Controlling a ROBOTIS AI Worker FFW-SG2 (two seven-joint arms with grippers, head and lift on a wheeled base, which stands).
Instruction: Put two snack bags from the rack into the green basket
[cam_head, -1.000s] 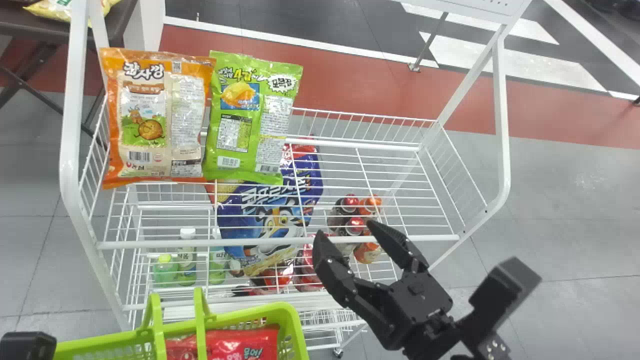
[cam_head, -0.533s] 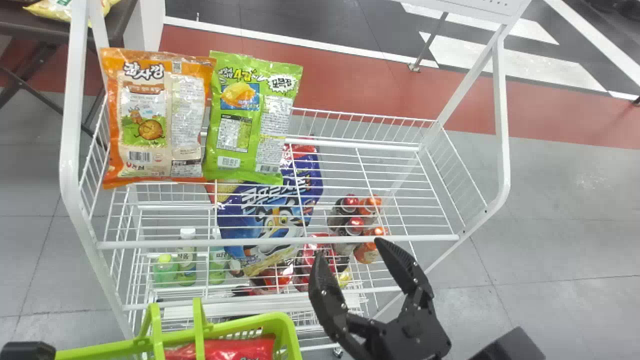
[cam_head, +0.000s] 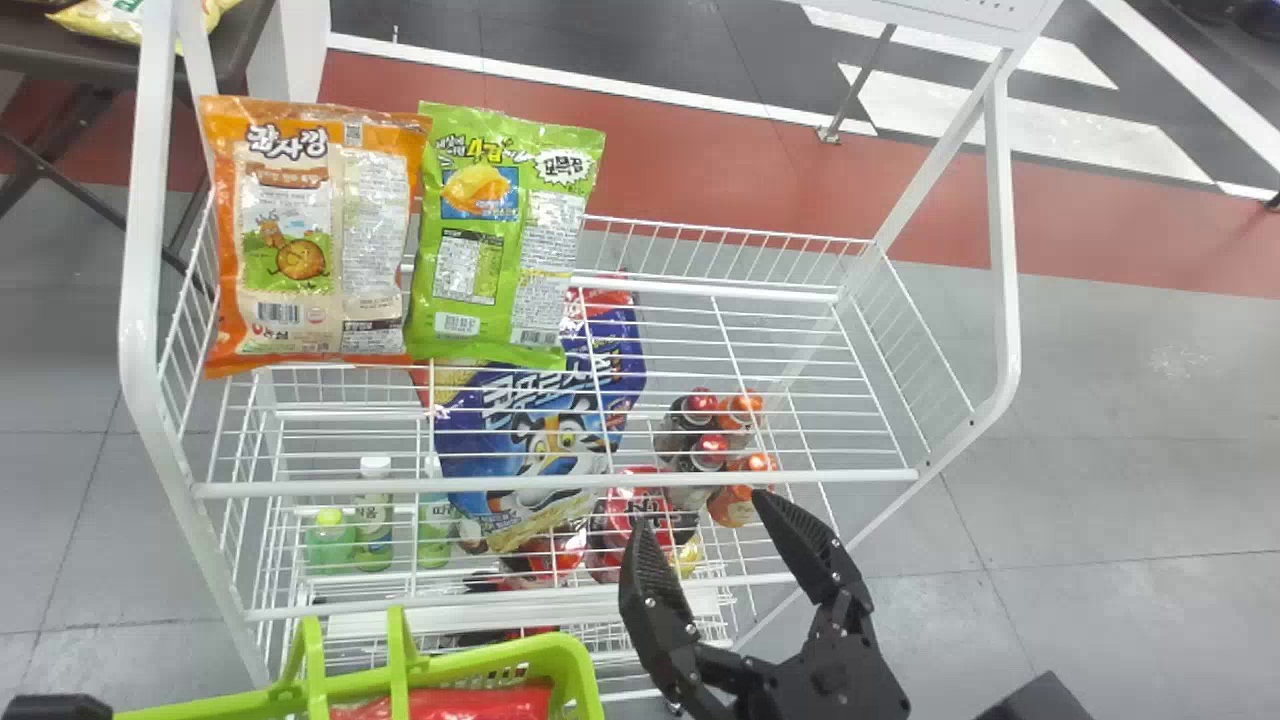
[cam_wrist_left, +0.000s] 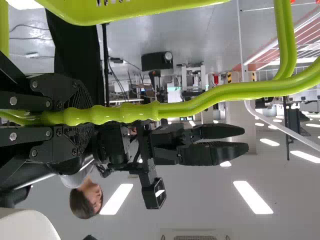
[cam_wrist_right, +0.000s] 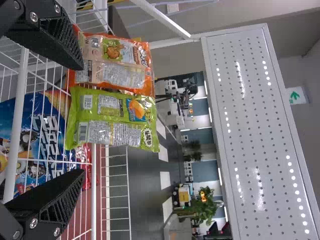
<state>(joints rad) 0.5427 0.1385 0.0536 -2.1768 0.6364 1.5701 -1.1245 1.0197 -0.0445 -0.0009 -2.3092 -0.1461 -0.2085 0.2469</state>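
One right claw (cam_head: 700, 525), mine: two flat black fingers spread wide, side by side, their ribbed inner pads (cam_wrist_right: 65, 40) facing each other. Pose: at the near side of the white rack (cam_head: 550, 487), toward its right half, forearm running back to the bottom edge, fingers aimed forward and canted leftward. In the head view the tips lie lower than the rack's top front rail, near the bottles with red and orange caps (cam_head: 708, 450).

One left claw (cam_head: 55, 707), mine, at the bottom left corner of the head view. In its wrist view, my left claw (cam_wrist_left: 92, 114) is closed on a handle of the green basket (cam_head: 575, 665), the bar lying between the fingers.

One basket, green, in front of the rack's near left corner, its two handles raised; inside, one red bag (cam_head: 470, 704).

Two snack bags, upright in the top shelf at the far left: one orange bag (cam_head: 300, 230), outermost; one green bag (cam_head: 500, 240), just to its right, the edges meeting. Both stand well apart from my right claw.

One blue bag (cam_head: 540, 440), lower in the rack, seen through the wires.
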